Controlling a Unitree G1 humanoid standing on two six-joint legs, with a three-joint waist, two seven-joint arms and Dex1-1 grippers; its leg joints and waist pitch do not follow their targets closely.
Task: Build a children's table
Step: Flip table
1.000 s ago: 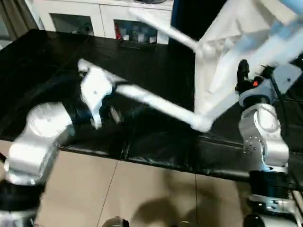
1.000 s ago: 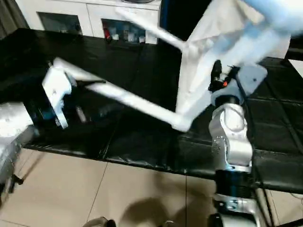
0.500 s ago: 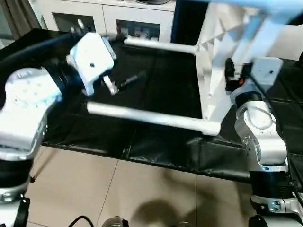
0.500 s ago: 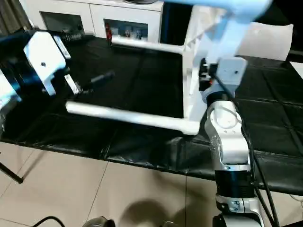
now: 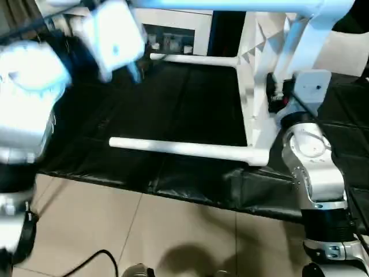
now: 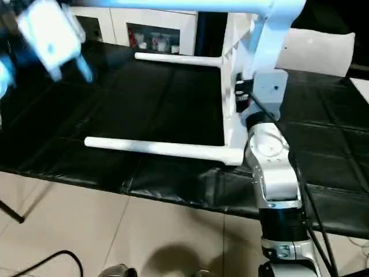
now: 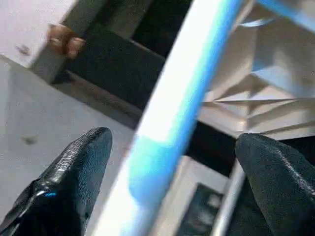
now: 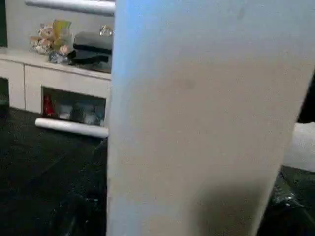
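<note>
The children's table's white tabletop stands on its edge on the black mat, its legs pointing level toward my left. One leg lies low near the front, another leg is further back, and a third leg runs along the top. My left gripper is open up by that top leg, which passes between the black fingers without touching them. My right gripper is against the tabletop's near edge. The white surface is close up in the right wrist view.
A black padded mat covers the work table, whose front edge runs above a tiled floor. A white cabinet with glass doors stands behind. A white flat bag lies at the back right. A cable lies on the floor.
My left arm has risen up to the top leg. The table has swung from tilted to standing on edge with its legs level.
</note>
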